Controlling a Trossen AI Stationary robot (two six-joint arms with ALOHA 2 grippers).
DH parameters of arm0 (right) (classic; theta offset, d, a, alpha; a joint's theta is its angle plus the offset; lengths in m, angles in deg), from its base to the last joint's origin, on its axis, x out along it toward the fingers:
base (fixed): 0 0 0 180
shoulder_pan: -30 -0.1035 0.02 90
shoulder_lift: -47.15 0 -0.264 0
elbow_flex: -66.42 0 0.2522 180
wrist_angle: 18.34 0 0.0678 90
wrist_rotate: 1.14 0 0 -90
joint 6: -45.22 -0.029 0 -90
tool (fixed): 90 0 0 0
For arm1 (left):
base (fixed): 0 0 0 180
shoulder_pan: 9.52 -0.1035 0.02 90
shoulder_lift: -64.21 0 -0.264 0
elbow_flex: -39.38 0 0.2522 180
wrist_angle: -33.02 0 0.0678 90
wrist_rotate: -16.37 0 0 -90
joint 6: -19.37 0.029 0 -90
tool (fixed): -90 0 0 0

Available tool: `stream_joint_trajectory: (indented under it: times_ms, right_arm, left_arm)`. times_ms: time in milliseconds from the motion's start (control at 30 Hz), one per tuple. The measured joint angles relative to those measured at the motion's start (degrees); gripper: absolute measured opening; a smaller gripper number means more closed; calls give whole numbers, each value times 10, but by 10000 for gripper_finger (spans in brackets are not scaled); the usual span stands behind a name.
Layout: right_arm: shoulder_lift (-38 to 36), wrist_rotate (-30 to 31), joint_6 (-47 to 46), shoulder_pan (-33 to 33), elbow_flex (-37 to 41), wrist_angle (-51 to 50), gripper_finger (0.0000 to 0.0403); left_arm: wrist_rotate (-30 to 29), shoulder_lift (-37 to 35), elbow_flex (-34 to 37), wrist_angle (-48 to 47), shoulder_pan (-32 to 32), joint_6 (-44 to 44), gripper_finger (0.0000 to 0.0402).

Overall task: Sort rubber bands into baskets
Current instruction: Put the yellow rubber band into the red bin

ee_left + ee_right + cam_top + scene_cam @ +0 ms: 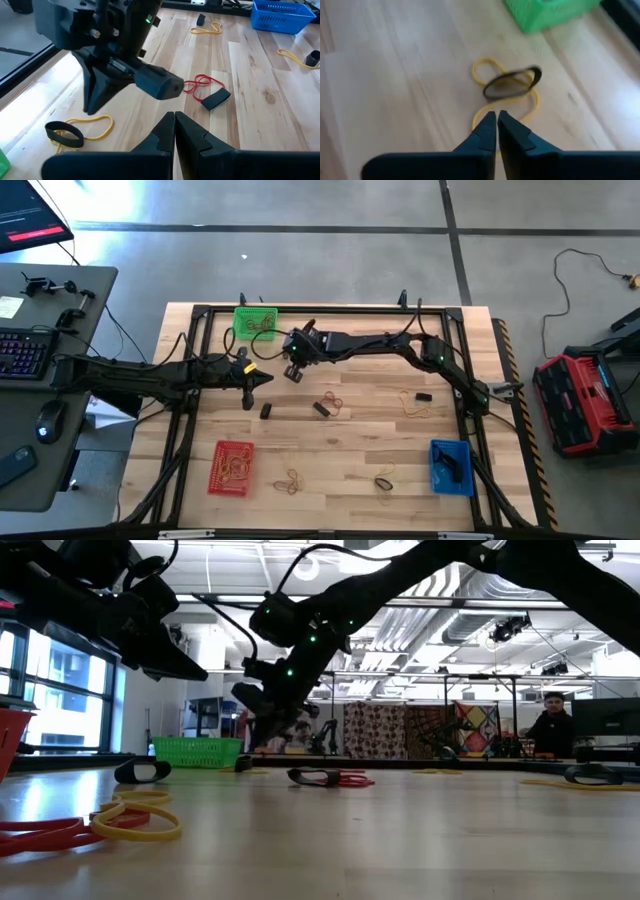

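On the pale wooden plank table [360, 450], your two dark arms meet near the far left area. The left gripper [262, 380] hovers over bare wood with its jaws pressed fully together, holding nothing. The right gripper [292, 370] hangs just beside it, close to the green plastic mesh basket [254, 322] at the far edge; its jaws are also closed tight and empty. Right under its tips you see a black rubber loop [512, 83] lying across a thin yellow rubber band [492, 107], both flat on the wood and not gripped. The red mesh basket [232, 467] sits at the near left and the blue mesh basket [451, 466] at the near right. Near the middle lies a red rubber band [200, 82] touching a short black band [215, 98]. More yellowish loops [414, 404] lie scattered well apart on the right half.
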Motion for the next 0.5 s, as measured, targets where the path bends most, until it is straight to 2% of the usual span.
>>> stream_joint_trajectory:
  times_ms: [100, 367, 500]
  right_arm:
    - [5, 13, -14, -4, 0, -16, 40]
    - [30, 23, -8, -11, 0, -5, 168]
    - [39, 51, -7, -9, 0, -4, 201]
  left_arm:
    - [0, 0, 0, 0, 0, 0, 2]
    - [2, 0, 0, 0, 1, 0, 2]
    - [3, 0, 0, 0, 2, 0, 2]
